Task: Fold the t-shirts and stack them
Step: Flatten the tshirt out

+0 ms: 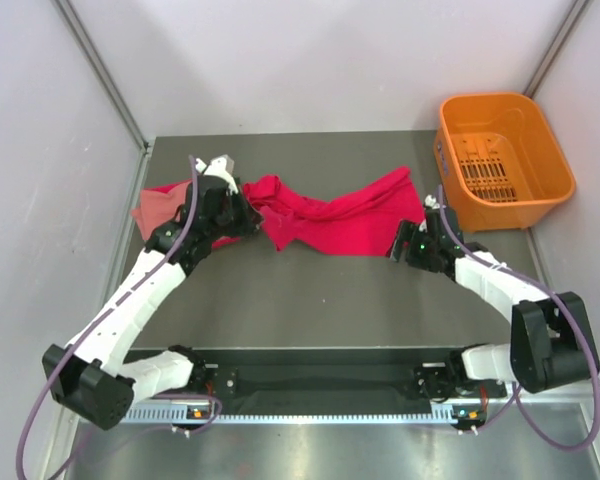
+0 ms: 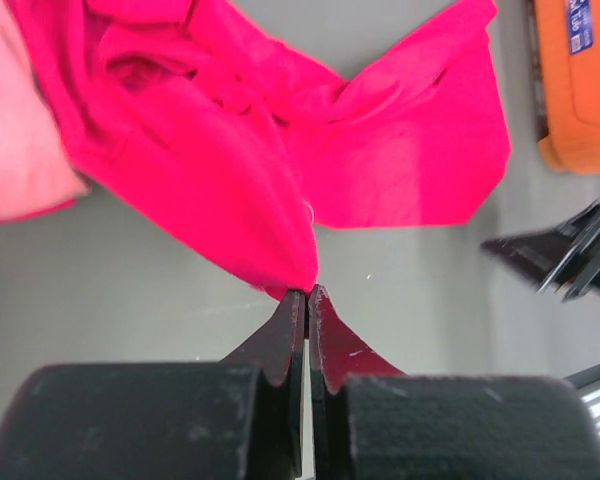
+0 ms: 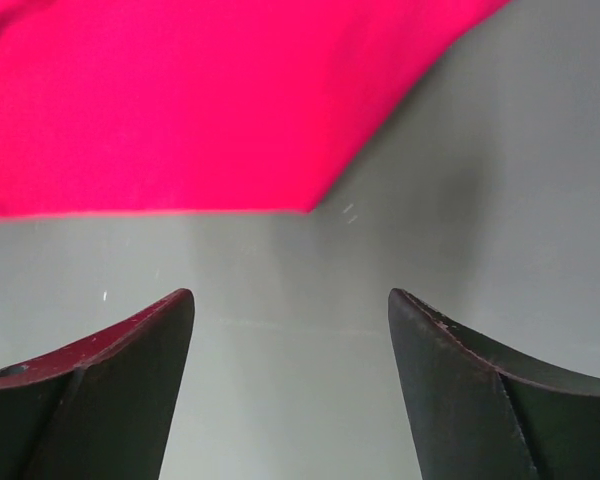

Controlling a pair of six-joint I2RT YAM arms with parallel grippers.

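A bright crimson red t-shirt (image 1: 330, 220) lies rumpled and spread across the back middle of the table. My left gripper (image 1: 251, 218) is shut on a pointed fold at its left end, which the left wrist view shows pinched at the fingertips (image 2: 308, 292) with the red cloth (image 2: 230, 150) fanning away. A salmon pink t-shirt (image 1: 158, 208) lies folded at the far left, partly under the left arm, and shows at the edge (image 2: 10, 150). My right gripper (image 1: 401, 245) stands open just off the red shirt's right corner (image 3: 180, 100), with bare table between its fingers (image 3: 290, 292).
An orange plastic basket (image 1: 490, 100) stands at the back right corner, its wall also in the left wrist view (image 2: 580, 80). Grey walls close in the table on three sides. Both arm bases sit on a rail at the near edge.
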